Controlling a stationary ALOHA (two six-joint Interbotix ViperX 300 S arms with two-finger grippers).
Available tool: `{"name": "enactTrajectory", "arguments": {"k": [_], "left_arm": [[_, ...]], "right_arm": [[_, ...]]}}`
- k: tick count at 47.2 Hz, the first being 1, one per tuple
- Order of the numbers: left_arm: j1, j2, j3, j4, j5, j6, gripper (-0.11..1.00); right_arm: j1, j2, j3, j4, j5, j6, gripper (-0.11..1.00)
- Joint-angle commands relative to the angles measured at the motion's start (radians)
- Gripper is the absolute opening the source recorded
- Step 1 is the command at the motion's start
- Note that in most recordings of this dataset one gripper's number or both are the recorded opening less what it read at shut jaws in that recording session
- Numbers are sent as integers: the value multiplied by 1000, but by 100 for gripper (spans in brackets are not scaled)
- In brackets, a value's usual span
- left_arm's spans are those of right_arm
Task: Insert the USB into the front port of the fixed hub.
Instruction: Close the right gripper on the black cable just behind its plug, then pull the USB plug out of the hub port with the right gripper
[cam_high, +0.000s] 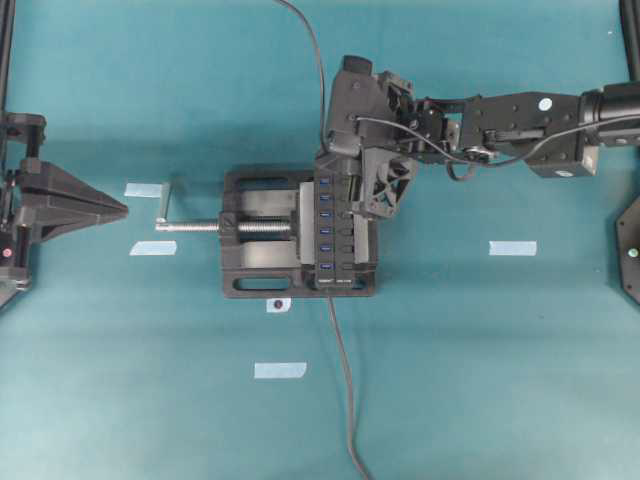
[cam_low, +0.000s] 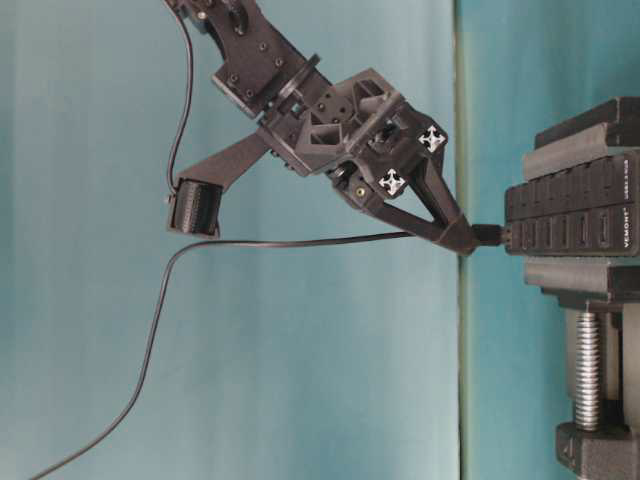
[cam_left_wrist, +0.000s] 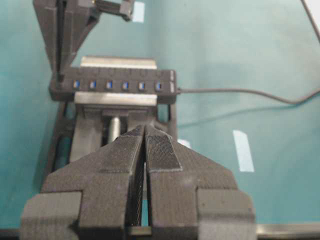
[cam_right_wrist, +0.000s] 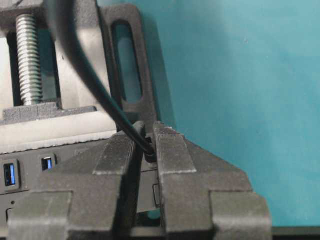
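The fixed hub (cam_high: 333, 232) is a long black bar with blue slots, clamped in a black vise (cam_high: 255, 280). My right gripper (cam_high: 345, 182) is over the hub's far end, shut on the black USB plug (cam_right_wrist: 149, 150), whose cable (cam_right_wrist: 85, 65) runs up and away. In the table-level view the right gripper (cam_low: 460, 240) holds the plug (cam_low: 487, 233) with its tip against the end slot of the hub (cam_low: 575, 215); I cannot tell how deep it sits. My left gripper (cam_high: 105, 208) is shut and empty at the left, away from the vise; it also shows in the left wrist view (cam_left_wrist: 145, 131).
The vise's silver screw (cam_high: 215, 227) and handle stick out to the left. The hub's own cable (cam_high: 345, 400) runs to the front edge. Pale tape strips (cam_high: 512, 248) (cam_high: 279, 370) (cam_high: 152, 248) lie on the teal mat.
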Motion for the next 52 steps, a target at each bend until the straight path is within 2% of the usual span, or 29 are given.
{"name": "enactTrajectory", "arguments": {"k": [1, 17, 38, 52], "left_arm": [[3, 5, -12, 3, -9, 0, 0], [3, -2, -11, 3, -9, 0, 0], [3, -26, -12, 3, -8, -9, 0], [3, -34, -11, 3, -8, -9, 0]], "right_arm": [[11, -21, -28, 2, 2, 11, 8], [26, -35, -74, 2, 40, 11, 8], [71, -103, -140, 5, 204, 15, 7], [101, -150, -126, 75, 216, 17, 7]]}}
